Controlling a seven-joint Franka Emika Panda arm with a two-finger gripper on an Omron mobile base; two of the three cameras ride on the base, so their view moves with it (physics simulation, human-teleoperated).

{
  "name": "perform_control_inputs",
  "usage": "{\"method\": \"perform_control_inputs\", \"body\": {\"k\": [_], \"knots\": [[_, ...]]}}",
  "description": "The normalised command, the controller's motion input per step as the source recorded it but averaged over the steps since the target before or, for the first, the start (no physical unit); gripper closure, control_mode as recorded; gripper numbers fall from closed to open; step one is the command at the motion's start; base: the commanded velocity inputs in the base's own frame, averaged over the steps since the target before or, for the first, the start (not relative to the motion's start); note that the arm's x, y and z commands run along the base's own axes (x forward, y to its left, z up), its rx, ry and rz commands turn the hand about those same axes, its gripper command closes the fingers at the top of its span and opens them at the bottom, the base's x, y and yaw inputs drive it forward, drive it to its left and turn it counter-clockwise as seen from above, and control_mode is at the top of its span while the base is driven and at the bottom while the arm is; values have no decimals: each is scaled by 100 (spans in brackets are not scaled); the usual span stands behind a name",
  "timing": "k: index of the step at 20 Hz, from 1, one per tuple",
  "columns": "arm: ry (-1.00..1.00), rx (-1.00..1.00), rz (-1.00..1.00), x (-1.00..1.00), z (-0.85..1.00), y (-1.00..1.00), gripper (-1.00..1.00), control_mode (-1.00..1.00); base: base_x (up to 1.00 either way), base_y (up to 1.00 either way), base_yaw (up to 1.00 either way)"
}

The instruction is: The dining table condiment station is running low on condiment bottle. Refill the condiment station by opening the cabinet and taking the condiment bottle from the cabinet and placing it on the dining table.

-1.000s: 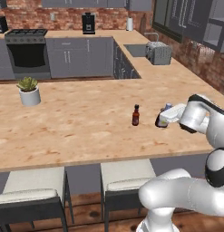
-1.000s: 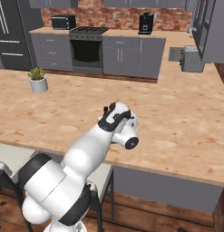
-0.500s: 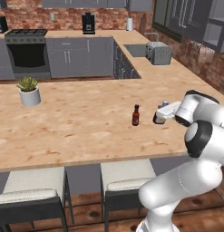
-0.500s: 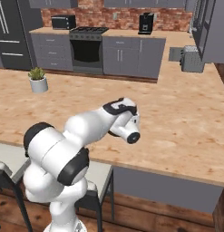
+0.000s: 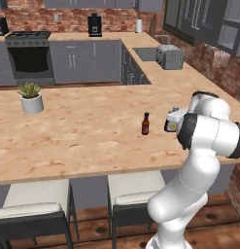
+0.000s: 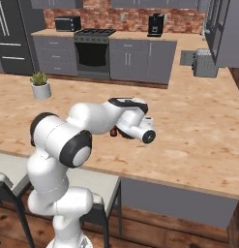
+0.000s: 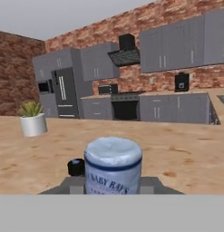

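Fingers of the gripper (image 5: 171, 121) pinch the condiment bottle (image 5: 173, 120) between them, holding it above the dining table (image 5: 82, 131), near its right end. From the hand view the bottle's bluish cap (image 7: 113, 153) fills the lower centre, just ahead of the gripper. A slimmer dark red-brown bottle (image 5: 145, 124) stands upright on the table, just left of the held one, and a potted plant (image 5: 31, 97) sits well apart to the left

1. The condiment bottle (image 7: 113, 165), bluish cap and cream label, is held upright above the right part of the dining table (image 5: 82, 131).
2. The dining table has a beige mottled top and grey stools along its near side.
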Motion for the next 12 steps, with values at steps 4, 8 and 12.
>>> {"method": "perform_control_inputs", "body": {"k": [4, 8, 12], "knots": [[3, 0, 0, 38, -30, 0, 100, -100, 0, 0, 0], [0, 0, 0, 34, -40, 0, 100, -100, 0, 0, 0], [0, 0, 0, 19, -55, 0, 100, -100, 0, 0, 0]]}}
